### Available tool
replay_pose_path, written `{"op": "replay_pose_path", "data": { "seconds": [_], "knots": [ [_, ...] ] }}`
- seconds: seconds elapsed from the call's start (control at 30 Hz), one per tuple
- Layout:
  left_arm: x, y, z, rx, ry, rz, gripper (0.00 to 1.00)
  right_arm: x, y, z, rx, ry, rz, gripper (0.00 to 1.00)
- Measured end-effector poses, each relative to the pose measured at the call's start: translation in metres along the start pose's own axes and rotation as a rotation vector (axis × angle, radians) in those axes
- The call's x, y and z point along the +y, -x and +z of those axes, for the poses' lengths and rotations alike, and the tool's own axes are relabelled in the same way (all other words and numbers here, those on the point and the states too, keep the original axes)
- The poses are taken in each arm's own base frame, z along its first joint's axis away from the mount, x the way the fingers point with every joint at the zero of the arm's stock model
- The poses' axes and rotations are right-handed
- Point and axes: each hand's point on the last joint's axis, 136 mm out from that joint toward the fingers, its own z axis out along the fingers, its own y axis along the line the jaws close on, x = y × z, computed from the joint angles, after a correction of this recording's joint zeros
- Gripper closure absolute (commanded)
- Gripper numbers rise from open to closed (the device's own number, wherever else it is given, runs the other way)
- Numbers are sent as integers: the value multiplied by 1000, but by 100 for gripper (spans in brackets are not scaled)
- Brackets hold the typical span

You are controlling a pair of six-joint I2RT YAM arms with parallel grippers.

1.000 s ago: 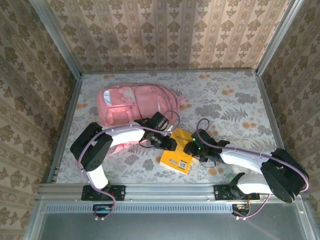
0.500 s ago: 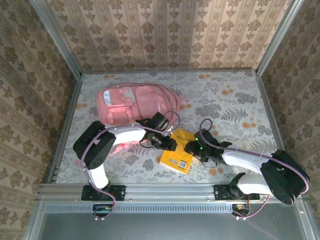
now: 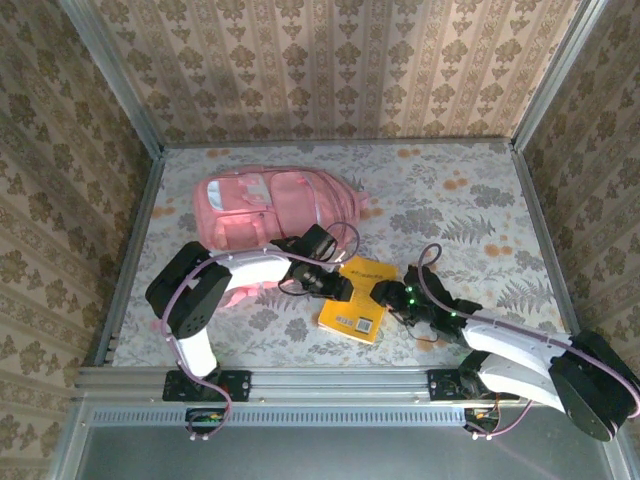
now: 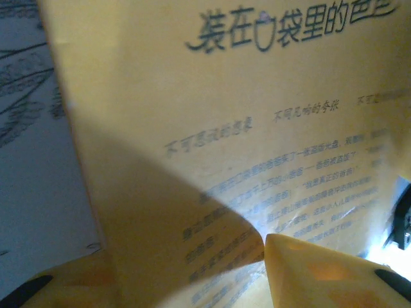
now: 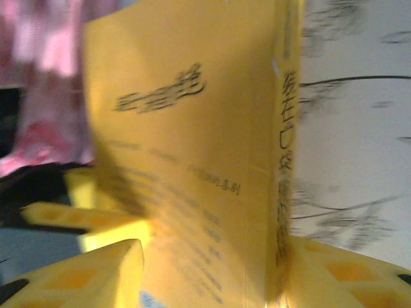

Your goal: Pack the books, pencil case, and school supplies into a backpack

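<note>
A bright yellow book (image 3: pixel 352 310) lies in front of the pink backpack (image 3: pixel 270 205), and its far edge looks raised. My left gripper (image 3: pixel 338 287) is at the book's left edge. In the left wrist view the printed cover (image 4: pixel 257 96) lies across my left gripper (image 4: pixel 186 269), with one finger behind the edge and the other against the cover, so it is shut on the book. My right gripper (image 3: pixel 392 294) is at the book's right edge. In the right wrist view the book (image 5: pixel 186 128) stands slantwise between the parted fingers of my right gripper (image 5: pixel 218 256).
The floral-patterned table (image 3: pixel 460 210) is walled by metal rails and papered panels on three sides. The backpack lies on its side at the back left and shows as a pink blur (image 5: pixel 38 77) in the right wrist view. There is free room to the right of the book.
My right arm has swung its forearm lower and to the right, and its gripper has drawn slightly back along the book's right edge. The left arm has barely moved.
</note>
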Motion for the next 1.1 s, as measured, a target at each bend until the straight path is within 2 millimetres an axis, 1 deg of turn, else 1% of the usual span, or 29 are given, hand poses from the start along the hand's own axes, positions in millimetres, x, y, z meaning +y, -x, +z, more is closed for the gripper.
{"op": "replay_pose_path", "data": {
  "seconds": [0.07, 0.13, 0.23, 0.33, 0.4, 0.43, 0.47, 0.5, 0.57, 0.63, 0.7, 0.83, 0.97, 1.03, 1.1],
  "knots": [
    [-4, 1, 1, -2, -20, 9, 52, 21, -1, -2, 2, 87, -13, 41],
    [-6, 1, 1, -3, -33, 13, 52, 32, 0, -3, 1, 131, -14, 41],
    [-7, 1, 1, -4, -39, 15, 52, 34, -1, -1, 2, 138, -14, 41],
    [-8, 1, 1, -5, -45, 17, 53, 28, -2, 4, 10, 118, -16, 42],
    [-8, 0, 1, -5, -50, 18, 53, 23, -5, 8, 19, 98, -20, 45],
    [-9, 0, 1, -4, -53, 18, 52, 21, -6, 10, 23, 88, -25, 48],
    [-9, -1, 1, -5, -54, 20, 52, 19, -6, 12, 26, 79, -31, 54],
    [-9, -2, 0, -7, -54, 20, 52, 18, -7, 12, 27, 76, -37, 61],
    [-9, -3, -3, -12, -56, 19, 50, 17, -7, 11, 25, 74, -54, 79],
    [-10, -3, -9, -22, -58, 18, 46, 17, -6, 7, 17, 70, -75, 91],
    [-11, -2, -17, -42, -58, 19, 43, 23, -4, -1, -1, 90, -92, 99],
    [-20, 0, -42, -88, -62, 30, 35, 43, 4, -25, -56, 170, -165, 100],
    [-37, 6, -80, -174, -87, 61, 29, 63, 6, -44, -89, 258, -251, 100],
    [-46, 9, -100, -225, -107, 80, 27, 73, 3, -52, -81, 300, -302, 100],
    [-55, 13, -121, -279, -137, 103, 27, 88, -1, -59, -56, 347, -356, 100]
  ]
}}
